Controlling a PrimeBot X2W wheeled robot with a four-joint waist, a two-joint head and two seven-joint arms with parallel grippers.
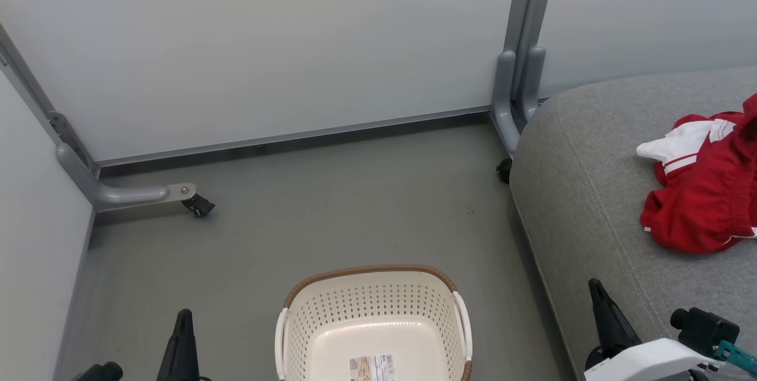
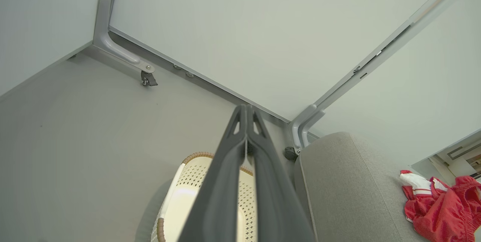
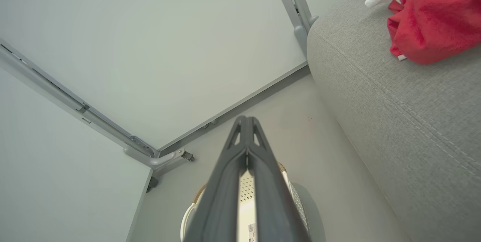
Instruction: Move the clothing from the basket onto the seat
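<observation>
The clothing [image 1: 704,191] lies in a loose heap on the seat [image 1: 591,203], at the far right of my head view, ahead of my right claw [image 1: 596,287] and further to my right, apart from it and touching neither finger. From my left claw [image 1: 185,316] it is well apart, across the basket [image 1: 366,301] and the seat's rounded edge. The heap is bright red, crumpled fabric with a gathered, puckered hem along its near side. At its left end a white part sticks out, crossed by thin red stripes. I cannot tell from here where one garment ends and the other begins, and any lettering on them is hidden in the folds. The seat under it is grey woven fabric with a stitched seam running along its top near the edge. Both my claws are clenched on nothing: in each wrist view the two dark fingers lie pressed together to the tip. The basket stands on the grey floor [image 1: 325,203] between my two claws, just beside the seat, cream and perforated, with a brown woven-look rim and white side handles. A paper label [image 1: 372,367] lies on its pale bottom, with a barcode and small print too fine to read. Beyond the floor stand pale wall panels [image 1: 266,44] in grey frames, one foot ending in a black castor [image 1: 198,206].
</observation>
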